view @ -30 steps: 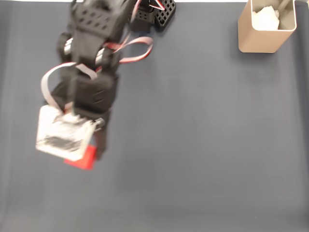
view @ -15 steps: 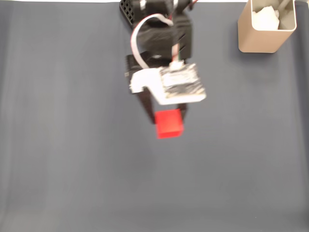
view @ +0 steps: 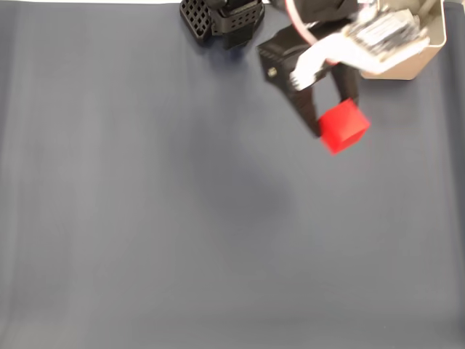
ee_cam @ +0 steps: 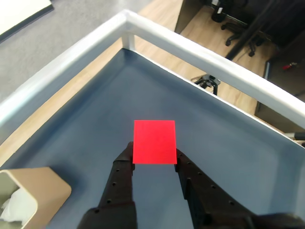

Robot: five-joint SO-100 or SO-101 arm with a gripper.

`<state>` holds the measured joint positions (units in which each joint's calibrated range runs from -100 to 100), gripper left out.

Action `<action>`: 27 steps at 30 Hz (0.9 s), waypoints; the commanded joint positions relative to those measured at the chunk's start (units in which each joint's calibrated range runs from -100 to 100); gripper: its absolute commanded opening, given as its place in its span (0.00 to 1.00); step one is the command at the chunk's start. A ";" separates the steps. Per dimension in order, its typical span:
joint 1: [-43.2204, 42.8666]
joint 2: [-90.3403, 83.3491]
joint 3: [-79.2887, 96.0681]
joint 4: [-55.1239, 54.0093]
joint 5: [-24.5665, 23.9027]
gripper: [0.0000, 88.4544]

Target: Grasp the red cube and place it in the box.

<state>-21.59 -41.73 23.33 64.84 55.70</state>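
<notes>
Gripper (ee_cam: 153,153) is clamped on the red cube (ee_cam: 154,141): in the wrist view the two black fingers (ee_cam: 123,167) press the cube's left and right sides near its lower edge, most of the cube sticking out past the tips. Cube is off the mat, carried in the air.

Fixed view, w/ the box (view: 407,64) as landmark: box sits at the top right corner of the dark grey mat (view: 182,218), partly covered by the arm's white camera board (view: 381,33). Red cube (view: 344,125) hangs just below and left of the box, close to it but not over its opening. Gripper (view: 327,123) reaches in from the upper left of the cube; black finger (view: 301,98) runs along the cube's left side. Arm base (view: 221,14) is at the top edge, well left of the box.

Wrist view: box (ee_cam: 40,188) at lower left corner, beige rim, sth white and crumpled (ee_cam: 16,207) inside. Cube is up and right of the box here, apart from it. Beyond the cube, the mat's corner is framed by a pale metal rail (ee_cam: 190,50); wood floor and chair legs past that.
</notes>
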 commanded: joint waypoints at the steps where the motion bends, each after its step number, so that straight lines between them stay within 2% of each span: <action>1: -4.12 -2.64 -0.24 1.31 0.34 0.04; 27: -28.63 -1.34 0.49 4.75 -0.44 0.04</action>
<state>-48.15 -43.29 24.41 69.05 55.60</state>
